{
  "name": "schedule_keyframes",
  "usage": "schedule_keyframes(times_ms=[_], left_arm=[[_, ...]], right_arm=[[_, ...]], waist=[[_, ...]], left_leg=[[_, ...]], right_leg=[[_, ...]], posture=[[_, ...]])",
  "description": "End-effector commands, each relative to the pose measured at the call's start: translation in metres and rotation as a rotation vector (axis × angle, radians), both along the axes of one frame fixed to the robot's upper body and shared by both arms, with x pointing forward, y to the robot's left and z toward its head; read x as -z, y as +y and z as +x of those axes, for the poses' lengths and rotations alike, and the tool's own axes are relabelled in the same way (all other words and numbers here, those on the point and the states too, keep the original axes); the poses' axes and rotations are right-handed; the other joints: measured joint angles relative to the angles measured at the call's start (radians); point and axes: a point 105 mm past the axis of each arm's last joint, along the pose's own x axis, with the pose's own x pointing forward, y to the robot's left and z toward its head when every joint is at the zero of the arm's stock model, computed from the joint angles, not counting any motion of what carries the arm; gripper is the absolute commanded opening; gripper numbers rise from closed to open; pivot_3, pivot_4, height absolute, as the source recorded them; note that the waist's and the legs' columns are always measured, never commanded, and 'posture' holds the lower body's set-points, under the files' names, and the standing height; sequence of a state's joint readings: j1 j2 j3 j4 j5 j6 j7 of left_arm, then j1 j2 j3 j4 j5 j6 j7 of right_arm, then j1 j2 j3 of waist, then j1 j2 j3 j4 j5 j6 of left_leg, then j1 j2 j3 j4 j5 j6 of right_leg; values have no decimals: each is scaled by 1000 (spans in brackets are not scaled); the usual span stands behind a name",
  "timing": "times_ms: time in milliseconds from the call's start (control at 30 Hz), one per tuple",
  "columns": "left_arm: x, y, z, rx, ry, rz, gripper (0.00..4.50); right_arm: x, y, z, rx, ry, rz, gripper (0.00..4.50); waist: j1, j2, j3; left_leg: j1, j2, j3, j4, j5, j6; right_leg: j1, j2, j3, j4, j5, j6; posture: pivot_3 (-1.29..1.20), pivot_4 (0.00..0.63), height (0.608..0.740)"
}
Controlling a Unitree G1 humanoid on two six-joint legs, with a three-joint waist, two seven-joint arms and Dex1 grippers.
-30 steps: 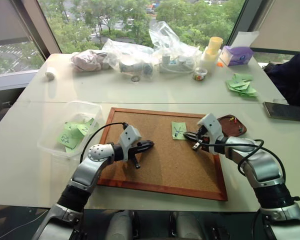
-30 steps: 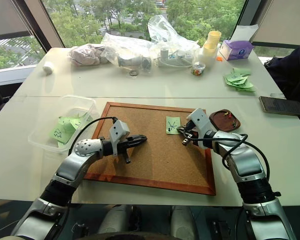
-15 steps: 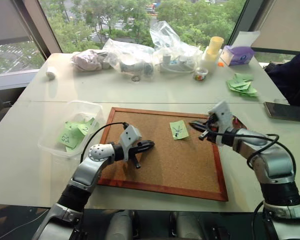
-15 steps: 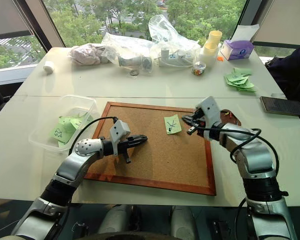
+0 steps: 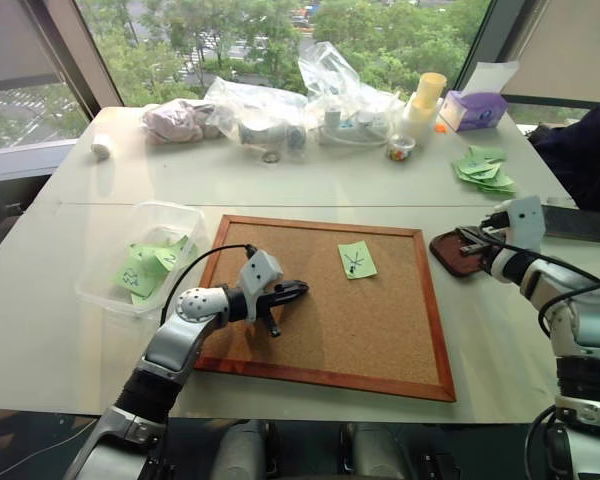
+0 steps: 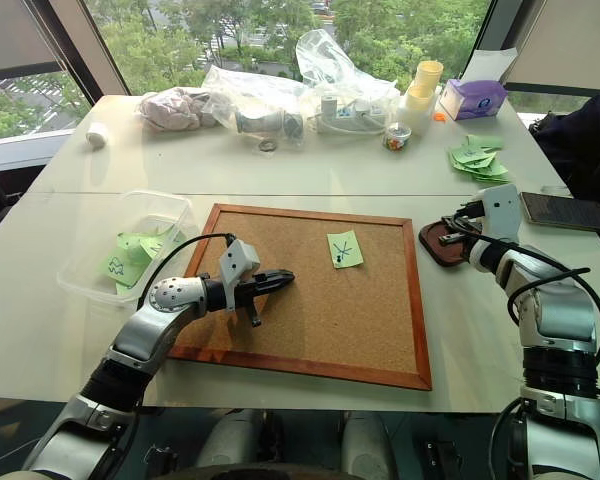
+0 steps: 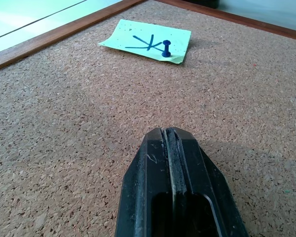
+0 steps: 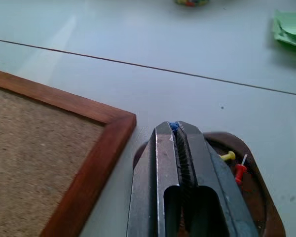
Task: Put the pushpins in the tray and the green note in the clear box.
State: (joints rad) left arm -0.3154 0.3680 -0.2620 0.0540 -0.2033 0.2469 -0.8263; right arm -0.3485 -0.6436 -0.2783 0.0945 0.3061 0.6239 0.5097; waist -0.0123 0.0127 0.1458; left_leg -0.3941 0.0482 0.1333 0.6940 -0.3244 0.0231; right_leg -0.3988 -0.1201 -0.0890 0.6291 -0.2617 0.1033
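Over on your left the clear box (image 5: 100,262) sits on the surface (image 5: 310,185) with a few green slips inside; 1 looks like it reads "22", the rest you can't read. Just right of it is the cork board (image 5: 380,340), and your left gripper (image 5: 298,291) hovers low over its near-left part, jaws clenched on nothing. The left wrist view shows what the head views can't: 1 dark blue pushpin (image 7: 166,48) standing upright in the green note (image 7: 147,40), right beside the black star scribble. That note sits on the board's far middle, well apart from the clear box.

Past the board's right edge is the tray (image 8: 259,197), and your right gripper (image 8: 175,129) hangs over it. Its jaws are pressed together on a tiny blue pin (image 8: 173,126), only a speck of it peeking out at the tips. The right wrist view picks out 2 pins lying in the tray, 1 yellow (image 8: 228,156) and 1 red (image 8: 239,171). A heap of green slips (image 5: 484,168) lies further back on the right, and a black phone (image 6: 562,212) lies just beyond the right gripper.
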Motion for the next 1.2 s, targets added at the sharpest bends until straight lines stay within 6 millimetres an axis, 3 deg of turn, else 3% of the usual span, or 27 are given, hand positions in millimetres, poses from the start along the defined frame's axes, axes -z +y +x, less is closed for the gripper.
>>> schedule_keyframes(times_ms=[33, 267, 400, 467, 633, 700, 867, 1000, 1200], left_arm=[[35, 11, -4, -42, 106, 95, 0], [33, 10, -4, -39, 98, 95, 0], [33, 10, -4, -42, 94, 95, 0], [33, 10, -4, -43, 92, 96, 0], [35, 9, -5, -41, 95, 98, 0], [35, 9, -5, -40, 96, 97, 0], [35, 9, -4, -42, 97, 96, 0], [35, 9, -4, -43, 97, 97, 0], [35, 10, -3, -45, 96, 97, 0]], right_arm=[[-2, -1, 1, 0, -24, -24, 54], [28, -7, -2, 16, 60, -45, 54], [29, -9, -3, 25, 61, -28, 54], [27, -9, -3, 27, 55, -26, 875], [11, -7, -2, 16, 19, -38, 3591], [4, -7, -2, 13, 3, -44, 4464], [-24, 6, -4, -39, -64, -42, 4464], [-36, 43, -10, -193, -72, -28, 4464], [-36, 100, -21, -399, -55, 4, 4464]], waist=[[1, 0, 0], [1, 0, 0], [2, 0, 0], [2, 0, 0], [0, 0, 0], [1, 0, 0], [2, 0, 0], [2, 0, 0], [4, 0, 0]], left_leg=[[0, 0, 0, 0, 0, 0], [0, 0, 0, 0, 0, 0], [1, 0, 0, 0, 0, 0], [1, 0, 0, 0, 0, 0], [1, 0, 0, 0, 0, 0], [1, 0, 0, -1, 0, 0], [1, 0, 0, -1, 0, 0], [1, 0, 0, -1, 0, 0], [0, 0, 0, -2, 0, 0]], right_leg=[[0, 0, 0, 0, 0, 0], [0, 0, 0, 0, 0, 0], [1, 0, 0, 0, 0, 0], [1, 0, 0, 0, 0, 0], [1, 0, 0, 0, 0, 0], [1, -1, 0, 0, 0, 0], [-1, -3, 0, -1, 0, 0], [-4, -4, 0, -1, 0, -1], [-5, -4, 0, -1, 0, -1]], posture=[[0, 150, 740], [0, 150, 740], [0, 150, 740], [0, 150, 740], [0, 150, 740], [0, 150, 740], [0, 150, 740], [0, 150, 740], [0, 150, 740]])
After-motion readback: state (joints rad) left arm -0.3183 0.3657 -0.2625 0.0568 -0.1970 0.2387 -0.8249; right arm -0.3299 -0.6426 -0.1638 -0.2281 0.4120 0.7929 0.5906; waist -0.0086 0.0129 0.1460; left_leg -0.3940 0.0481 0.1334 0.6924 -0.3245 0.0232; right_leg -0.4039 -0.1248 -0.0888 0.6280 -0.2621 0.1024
